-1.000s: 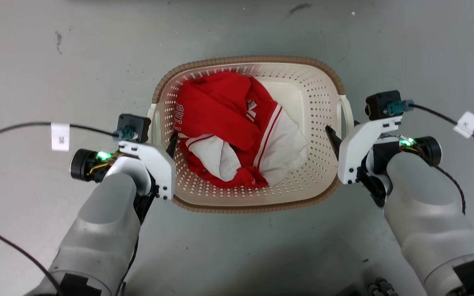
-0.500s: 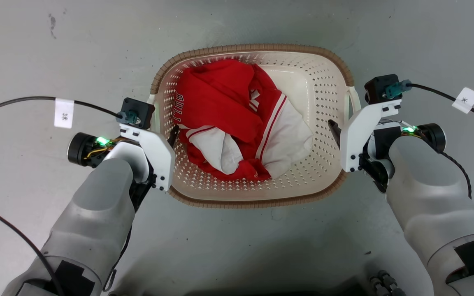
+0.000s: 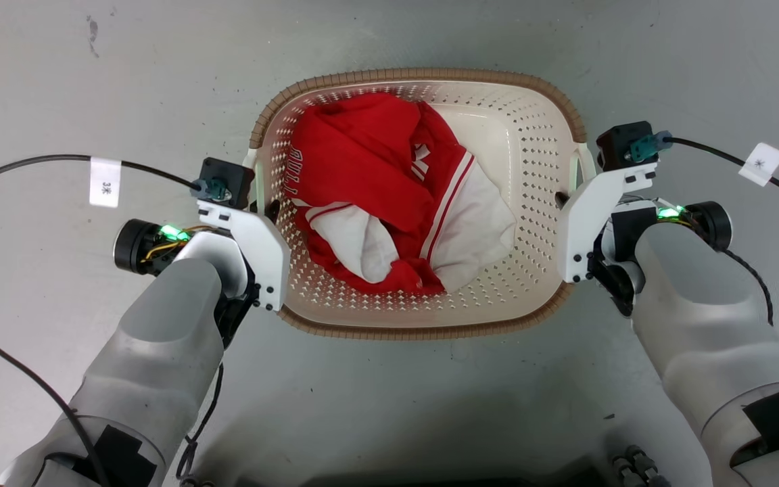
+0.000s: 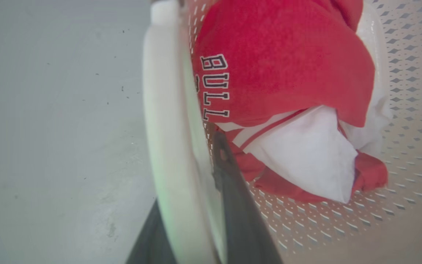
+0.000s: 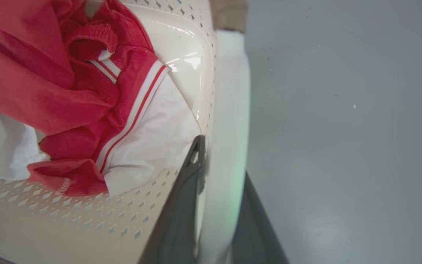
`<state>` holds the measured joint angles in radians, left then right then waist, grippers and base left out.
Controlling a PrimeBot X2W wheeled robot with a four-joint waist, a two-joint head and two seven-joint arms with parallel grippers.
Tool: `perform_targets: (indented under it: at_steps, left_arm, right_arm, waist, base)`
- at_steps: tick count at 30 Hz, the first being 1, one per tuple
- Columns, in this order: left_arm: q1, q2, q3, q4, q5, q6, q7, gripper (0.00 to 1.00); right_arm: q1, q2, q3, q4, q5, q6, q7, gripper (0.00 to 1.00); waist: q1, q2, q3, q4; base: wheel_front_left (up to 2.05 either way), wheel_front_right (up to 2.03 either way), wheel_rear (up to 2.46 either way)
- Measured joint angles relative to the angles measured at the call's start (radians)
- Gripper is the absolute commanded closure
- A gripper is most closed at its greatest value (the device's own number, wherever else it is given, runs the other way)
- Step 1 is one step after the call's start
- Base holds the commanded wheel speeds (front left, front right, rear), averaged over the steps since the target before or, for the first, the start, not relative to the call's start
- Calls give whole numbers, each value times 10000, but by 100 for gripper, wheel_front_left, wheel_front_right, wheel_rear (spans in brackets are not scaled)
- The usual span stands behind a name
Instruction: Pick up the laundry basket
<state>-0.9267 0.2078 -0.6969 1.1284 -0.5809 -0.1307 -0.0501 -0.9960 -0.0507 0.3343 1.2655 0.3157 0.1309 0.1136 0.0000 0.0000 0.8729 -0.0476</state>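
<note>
When held against second ago, finds laundry basket (image 3: 430,330) larger in head view, with camera shifted too; finds dark inner fingers, then jutting inside walls, now almost hidden. Sits between both arms over grey floor (image 3: 92,101); cannot tell whether resting or lifted. Holds red-and-white garment (image 3: 362,169).

Left claw (image 3: 266,211): clenched across left handle (image 4: 163,128) and wall, inner finger (image 4: 229,183) inside basket, outer outside.

Right claw (image 3: 565,199): same clench on right handle (image 5: 229,110), inner finger (image 5: 189,176) against perforated wall.

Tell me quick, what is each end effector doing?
Left end effector: closed on the laundry basket's white left handle.
Right end effector: closed on its white right handle.
</note>
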Motion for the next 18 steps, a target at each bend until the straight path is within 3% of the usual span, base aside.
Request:
perform_targets:
  at_steps: [9,18]
  left_arm:
    - [60,151,-899,-140,-936,15,242,100]
    - [755,531,-2150,-928,-2186,27,1628,100]
  right_arm:
    - [37,12,31,151,-79,-2,268,100]
    - [486,29,130,203,-259,0,2107,100]
  waist:
    - [0,0,-496,-16]
    - [-1,0,-1980,-60]
  base:
    - [0,0,0]
    - [0,0,0]
